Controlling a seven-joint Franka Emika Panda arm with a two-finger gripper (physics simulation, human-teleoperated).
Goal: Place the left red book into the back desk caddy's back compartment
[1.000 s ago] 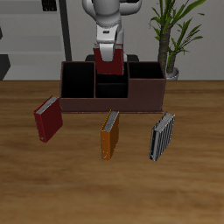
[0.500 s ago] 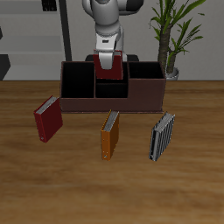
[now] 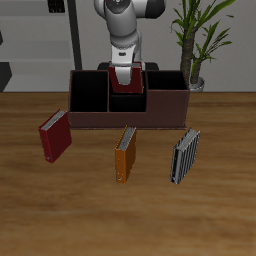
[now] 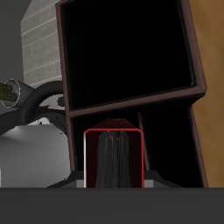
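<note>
The left red book (image 3: pixel 125 78) stands upright between my gripper's (image 3: pixel 124 68) fingers, its lower part down in the back compartment (image 3: pixel 113 88) of the back desk caddy (image 3: pixel 160 108). In the wrist view the book (image 4: pixel 112 159) shows end-on, a red cover around grey page edges, inside a dark cell with the caddy's reddish-brown wall (image 4: pixel 198 61) beside it. The gripper is shut on the book. The cell's floor is hidden in shadow.
A darker crimson book (image 3: pixel 55 135), an orange book (image 3: pixel 125 152) and a grey striped book (image 3: pixel 184 155) stand upright on the wooden table in front of the caddy. A potted plant (image 3: pixel 196 40) stands behind the caddy's end.
The gripper has moved down with the red book, which now sits lower in the caddy's rear middle cell. The other books have not moved.
</note>
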